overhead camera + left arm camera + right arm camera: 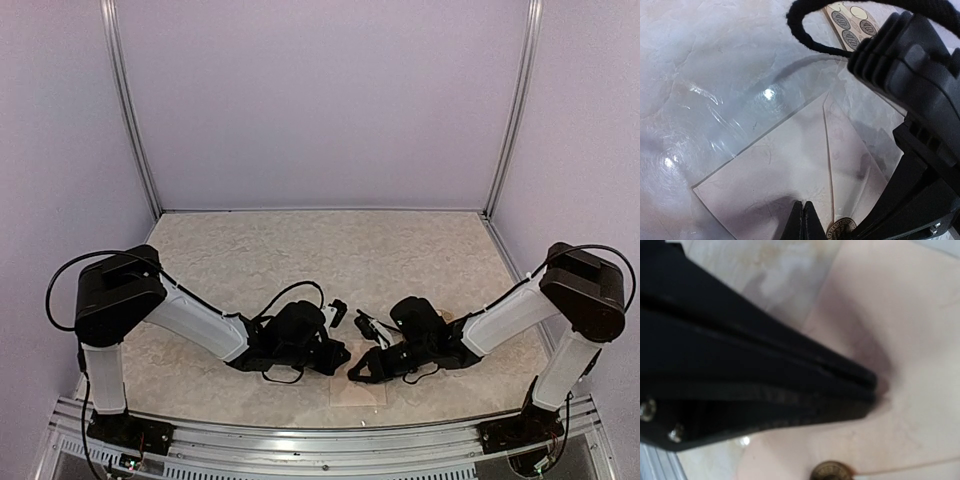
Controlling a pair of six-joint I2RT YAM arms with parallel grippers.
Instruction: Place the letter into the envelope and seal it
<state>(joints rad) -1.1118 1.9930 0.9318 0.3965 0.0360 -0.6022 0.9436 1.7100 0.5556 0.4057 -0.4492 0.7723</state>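
Observation:
The envelope [775,175] lies flat on the table with its pointed flap folded down; a round brown sticker [840,229] sits at the flap's tip. In the top view the envelope [360,393] shows at the front centre, partly under both arms. My left gripper [802,206] is shut, its tips resting on the envelope just left of the sticker. My right gripper [874,386] is shut, its tips down on the envelope [920,340] above the sticker [832,473]. Both grippers meet low over the envelope in the top view: the left [338,356], the right [358,373]. No letter shows.
The tan sheet of round brown stickers [852,22] lies beyond the envelope, partly behind the right arm's black body [920,85] and a black cable [805,35]. A clear plastic film [740,115] lies on the marbled table beside the envelope. The table's front rail [320,440] is close.

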